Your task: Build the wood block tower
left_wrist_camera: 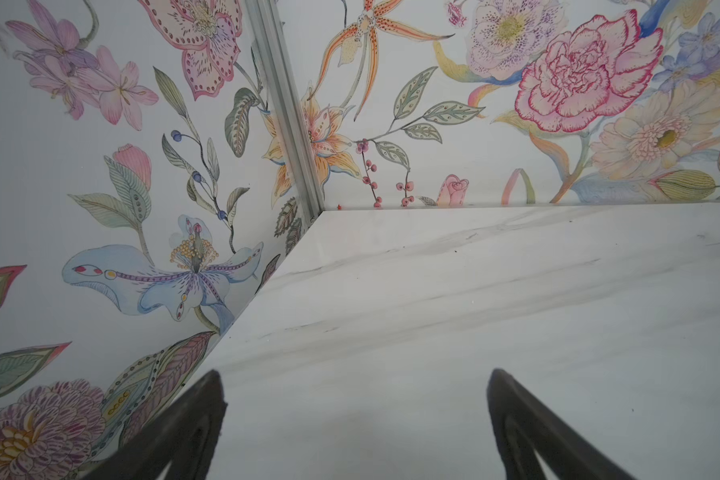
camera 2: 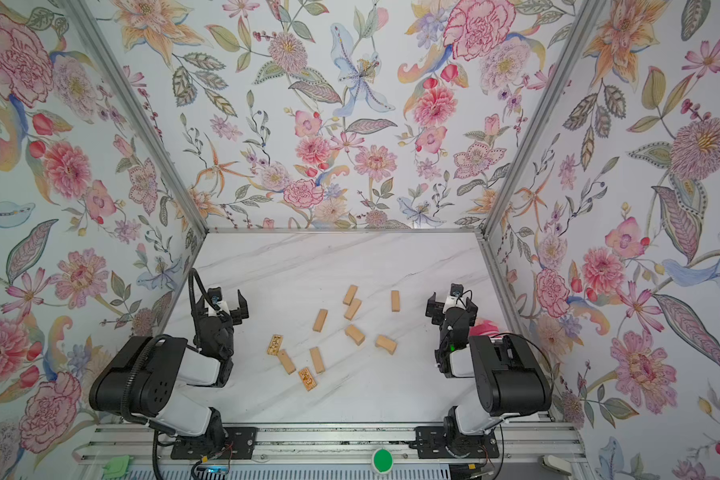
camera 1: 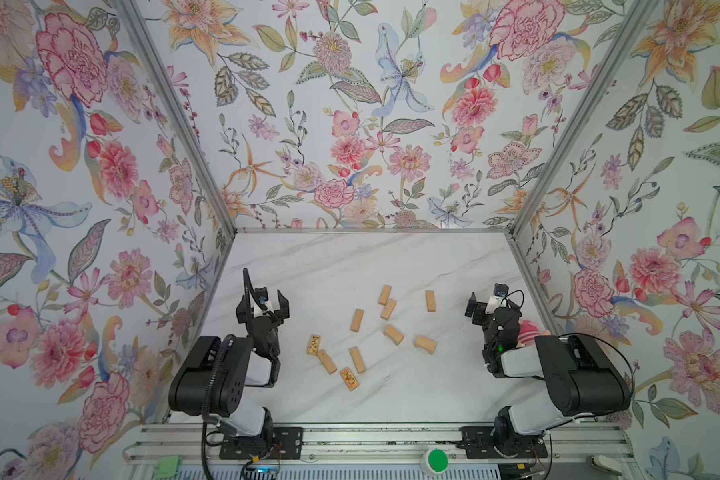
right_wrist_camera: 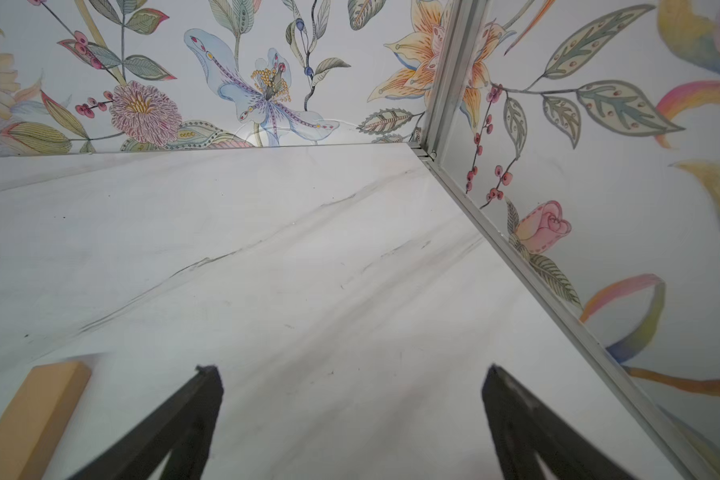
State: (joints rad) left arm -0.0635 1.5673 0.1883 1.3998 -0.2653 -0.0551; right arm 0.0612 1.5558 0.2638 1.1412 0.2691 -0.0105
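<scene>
**Both grippers wide open, ten blocks loose on the marble**

We start at the left gripper (camera 1: 262, 305): its jaws are spread wide with nothing between them. It sits left of centre in both top views, pointing up the frame toward the back wall. Its wrist view shows two dark fingers (left_wrist_camera: 192, 424) framing bare marble table (left_wrist_camera: 474, 291), with the floral wall (left_wrist_camera: 100, 166) beyond.

Over to the right gripper (camera 1: 491, 307), right of centre, and it's just as wide and just as empty. In the right wrist view one plain block (right_wrist_camera: 34, 415) lies at the lower left of the frame, near a finger but clear of it.

Between the arms, the wood blocks (camera 1: 356, 320) are scattered across the lower middle of both top views. Each lies flat on the table, none resting on another.

- **Upper group:** two blocks lie nearly end to end (camera 1: 385, 294), and another sits off to their right (camera 1: 430, 301).
- **Below those:** two more sit side by side but apart (camera 1: 393, 334) (camera 1: 425, 344).
- **Lower left of the scatter:** one printed block (camera 1: 314, 344) sits just beside a plain one (camera 1: 327, 361), and a second printed block (camera 1: 349, 378) lies lowest of all.

A pink plush doll (camera 1: 528, 330) peeks out behind the right arm, and a green button (camera 1: 437, 459) sits on the bottom rail.
</scene>
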